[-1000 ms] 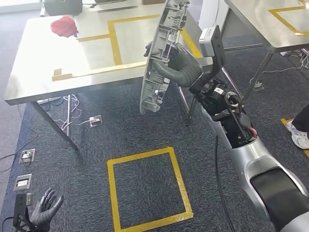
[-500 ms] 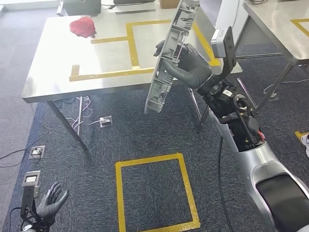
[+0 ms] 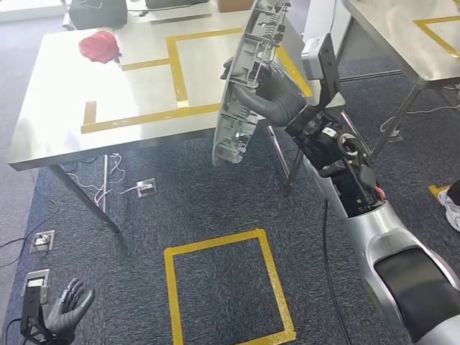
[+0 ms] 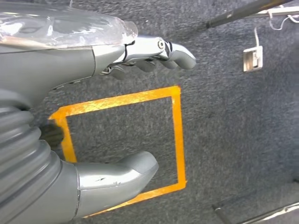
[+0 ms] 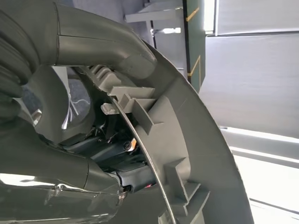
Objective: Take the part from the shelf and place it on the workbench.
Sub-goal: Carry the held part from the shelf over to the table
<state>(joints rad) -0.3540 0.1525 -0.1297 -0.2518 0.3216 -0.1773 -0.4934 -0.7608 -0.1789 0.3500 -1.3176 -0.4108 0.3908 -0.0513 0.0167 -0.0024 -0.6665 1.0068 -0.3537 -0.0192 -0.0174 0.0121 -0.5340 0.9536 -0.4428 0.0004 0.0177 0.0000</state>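
Note:
My right hand point(image 3: 269, 92) grips a long curved grey plastic part point(image 3: 244, 86) with ribs and clips on its inner side. It holds the part upright, over the near right edge of the steel workbench point(image 3: 54, 108). In the right wrist view the thumb point(image 5: 105, 44) lies over the part's curved rim point(image 5: 197, 140). My left hand point(image 3: 67, 313) hangs low at the bottom left with its fingers apart and nothing in it. The left wrist view shows that hand point(image 4: 116, 112) open above the carpet.
The workbench carries yellow tape lines point(image 3: 176, 65) and a red cloth point(image 3: 99, 46) at its far left. A second steel table point(image 3: 401, 36) stands at the right. A yellow taped square point(image 3: 225, 287) marks the dark carpet. Floor sockets point(image 3: 145, 188) and cables lie under the bench. A person's white shoe point(image 3: 449, 205) shows at the right edge.
The whole picture has swung back and forth, so the camera has moved. My right hand still holds the part at much the same height by the bench edge. My left hand hangs as before.

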